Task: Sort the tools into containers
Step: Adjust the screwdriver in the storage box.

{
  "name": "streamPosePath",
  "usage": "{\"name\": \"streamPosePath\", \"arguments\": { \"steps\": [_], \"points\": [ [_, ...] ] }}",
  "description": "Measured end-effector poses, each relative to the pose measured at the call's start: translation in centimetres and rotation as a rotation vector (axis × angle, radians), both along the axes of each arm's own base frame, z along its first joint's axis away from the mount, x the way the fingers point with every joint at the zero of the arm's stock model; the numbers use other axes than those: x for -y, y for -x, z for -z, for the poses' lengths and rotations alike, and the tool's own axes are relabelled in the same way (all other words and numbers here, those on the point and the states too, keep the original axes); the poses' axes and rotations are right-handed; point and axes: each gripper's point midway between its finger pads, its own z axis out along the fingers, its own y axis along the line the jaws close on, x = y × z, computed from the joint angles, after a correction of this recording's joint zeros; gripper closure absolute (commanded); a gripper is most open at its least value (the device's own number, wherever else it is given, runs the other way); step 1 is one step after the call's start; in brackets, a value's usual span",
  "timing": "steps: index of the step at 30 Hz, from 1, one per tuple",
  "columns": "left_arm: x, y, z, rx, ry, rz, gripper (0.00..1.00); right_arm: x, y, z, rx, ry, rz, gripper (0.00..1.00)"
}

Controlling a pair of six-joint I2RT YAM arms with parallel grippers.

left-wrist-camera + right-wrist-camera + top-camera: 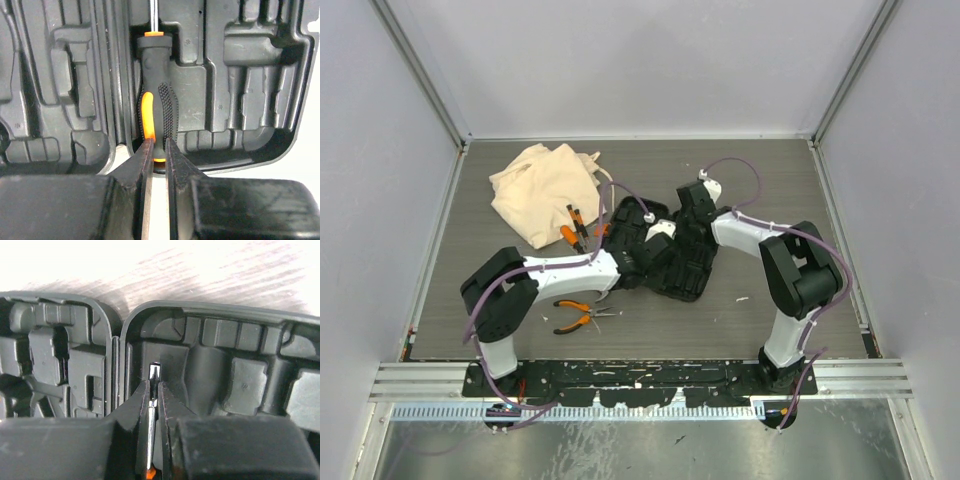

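Note:
The black tool case (692,278) lies open at mid-table. An orange-and-black screwdriver (156,100) lies in a slot of the case's moulded tray (260,85). My left gripper (159,145) is shut and empty by the butt of its handle. My right gripper (154,386) is shut on its steel shaft (151,415), with the tip (155,371) poking out past the fingers. In the top view both grippers, left (645,248) and right (688,212), hover over the case. The beige cloth bag (542,188) lies at the back left. The hammer is out of view.
Orange-handled pliers (575,315) lie on the table in front of the left arm. Three more orange-handled tools (575,228) lie by the bag's near edge. Grey walls enclose the table on three sides.

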Motion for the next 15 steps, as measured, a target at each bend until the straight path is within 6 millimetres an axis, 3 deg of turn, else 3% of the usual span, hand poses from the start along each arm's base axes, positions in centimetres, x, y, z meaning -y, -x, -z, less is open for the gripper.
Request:
{"name": "streamPosePath", "arguments": {
  "steps": [10, 15],
  "points": [
    [-1.4, 2.0, 0.0, -0.041, -0.013, 0.032, 0.83, 2.0, 3.8, -0.5, -0.045, 0.038, 0.017, 0.99],
    [-1.8, 2.2, -0.4, -0.039, -0.045, 0.060, 0.82, 2.9, 5.9, -1.4, -0.095, 0.073, 0.002, 0.90]
  ]
}}
